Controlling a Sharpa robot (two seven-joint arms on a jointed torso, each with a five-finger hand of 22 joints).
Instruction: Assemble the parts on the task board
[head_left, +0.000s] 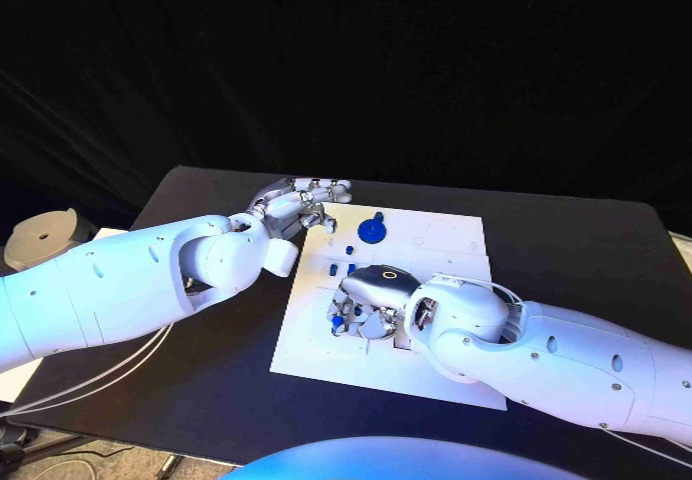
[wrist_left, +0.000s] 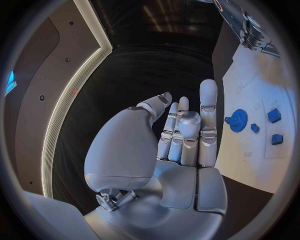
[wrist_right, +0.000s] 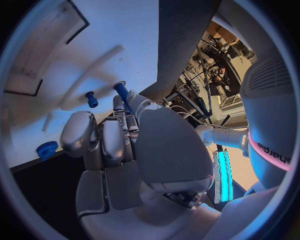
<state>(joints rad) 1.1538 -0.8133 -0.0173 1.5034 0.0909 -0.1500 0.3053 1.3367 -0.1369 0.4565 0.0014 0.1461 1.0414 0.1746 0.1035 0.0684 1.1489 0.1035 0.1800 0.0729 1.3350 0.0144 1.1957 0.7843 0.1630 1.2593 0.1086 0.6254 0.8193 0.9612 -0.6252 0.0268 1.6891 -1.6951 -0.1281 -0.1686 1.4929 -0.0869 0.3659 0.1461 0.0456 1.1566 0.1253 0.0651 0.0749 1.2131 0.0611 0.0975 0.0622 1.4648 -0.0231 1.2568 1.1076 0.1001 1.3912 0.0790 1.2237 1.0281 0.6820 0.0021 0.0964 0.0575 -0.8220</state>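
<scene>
Fingers (wrist_right: 125, 112) of my right hand (head_left: 372, 300) pinch a blue peg (wrist_right: 122, 94) over the board (head_left: 433, 240); my left hand (head_left: 296, 205) hangs spread, holding nothing. A tilted peg could jam or slip.

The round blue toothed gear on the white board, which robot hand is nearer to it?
Left. The left robot hand hovers just beside the gear; the right robot hand works lower down the board, farther away.

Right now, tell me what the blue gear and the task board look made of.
Blue gear: likely moulded or printed plastic, matte, uniform colour with no metallic shine. Task board: a white rigid sheet, plastic or coated board, smooth matte face with cut recesses; the exact material is unclear.
</scene>
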